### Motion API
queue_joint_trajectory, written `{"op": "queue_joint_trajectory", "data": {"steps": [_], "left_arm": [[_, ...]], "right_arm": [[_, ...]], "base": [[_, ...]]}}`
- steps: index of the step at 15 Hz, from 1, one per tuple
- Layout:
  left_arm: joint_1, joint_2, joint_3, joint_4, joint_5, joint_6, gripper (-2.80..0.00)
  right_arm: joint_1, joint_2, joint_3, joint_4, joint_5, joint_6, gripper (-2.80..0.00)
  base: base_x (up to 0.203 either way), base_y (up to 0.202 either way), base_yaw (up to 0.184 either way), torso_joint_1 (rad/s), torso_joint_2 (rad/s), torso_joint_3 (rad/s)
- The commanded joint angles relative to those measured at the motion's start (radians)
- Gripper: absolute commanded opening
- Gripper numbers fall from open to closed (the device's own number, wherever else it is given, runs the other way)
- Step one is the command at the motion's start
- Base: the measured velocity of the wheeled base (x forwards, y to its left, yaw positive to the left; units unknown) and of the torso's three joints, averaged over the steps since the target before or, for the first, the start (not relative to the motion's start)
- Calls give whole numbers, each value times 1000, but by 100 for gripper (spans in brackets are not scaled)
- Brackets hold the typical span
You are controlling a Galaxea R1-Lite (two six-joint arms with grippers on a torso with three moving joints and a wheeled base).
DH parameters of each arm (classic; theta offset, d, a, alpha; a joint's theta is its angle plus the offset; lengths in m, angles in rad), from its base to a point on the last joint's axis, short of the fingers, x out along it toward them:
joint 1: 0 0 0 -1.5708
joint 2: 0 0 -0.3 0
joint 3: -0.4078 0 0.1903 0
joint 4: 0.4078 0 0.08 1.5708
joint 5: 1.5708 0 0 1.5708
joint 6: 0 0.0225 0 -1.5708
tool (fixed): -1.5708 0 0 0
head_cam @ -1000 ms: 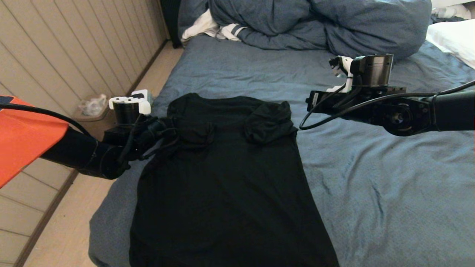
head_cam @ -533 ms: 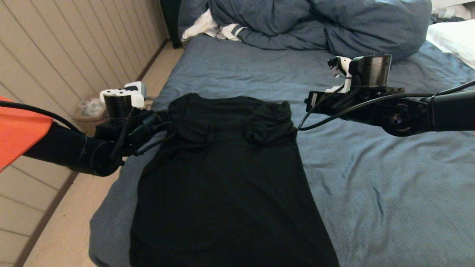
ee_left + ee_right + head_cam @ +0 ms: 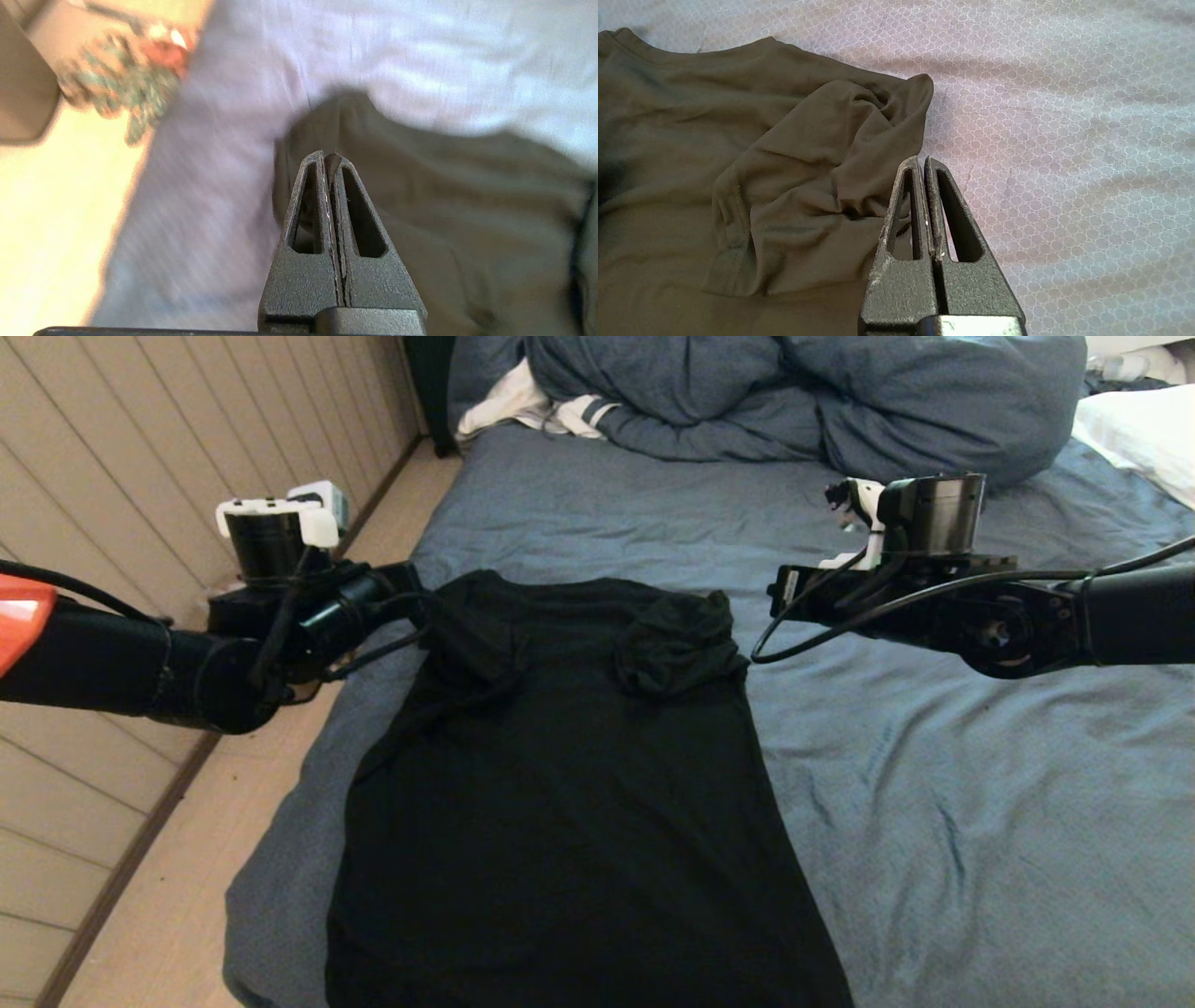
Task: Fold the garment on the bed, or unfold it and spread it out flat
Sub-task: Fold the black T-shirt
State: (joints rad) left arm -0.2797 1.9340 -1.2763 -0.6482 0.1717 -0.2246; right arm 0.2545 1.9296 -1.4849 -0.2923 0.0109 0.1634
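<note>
L tool (image 3: 330, 161) at 9 o'clock, clamped on garment (image 3: 569, 784)'s sleeve; R tool (image 3: 923, 165) closed, empty, 3 o'clock above bed (image 3: 980, 784).

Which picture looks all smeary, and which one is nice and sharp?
Left wrist view: smeary, the bed sheet and black T-shirt streaked, only the end effector crisp. Right wrist view: sharp, the sheet's pattern and the shirt's folded sleeve clear.

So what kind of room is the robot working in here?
Most likely a bedroom: a large bed with a wrinkled blue sheet, a bunched blue duvet at its far end, and a white pillow beside it.
</note>
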Motion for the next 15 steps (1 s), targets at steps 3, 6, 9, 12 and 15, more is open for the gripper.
{"op": "queue_joint_trajectory", "data": {"steps": [3, 6, 9, 12, 15], "left_arm": [[90, -43, -80, 31, -7, 2, -280], [151, -55, -135, 72, -74, 1, -280], [158, -40, -138, 82, -124, 1, -280], [155, -18, -155, 87, -138, 1, -280], [74, -7, -157, 88, -145, 4, -280]], "right_arm": [[0, 0, 0, -2, 1, 1, -280], [2, 2, 0, -2, 0, 1, -280], [0, 3, 0, -2, 0, 1, -280], [0, 7, -2, -2, 0, 1, -280], [0, 12, -5, -2, 0, 1, -280]], "base": [[0, 0, 0, 0, 0, 0], [0, 0, 0, 0, 0, 0], [0, 0, 0, 0, 0, 0], [0, 0, 0, 0, 0, 0], [0, 0, 0, 0, 0, 0]]}}
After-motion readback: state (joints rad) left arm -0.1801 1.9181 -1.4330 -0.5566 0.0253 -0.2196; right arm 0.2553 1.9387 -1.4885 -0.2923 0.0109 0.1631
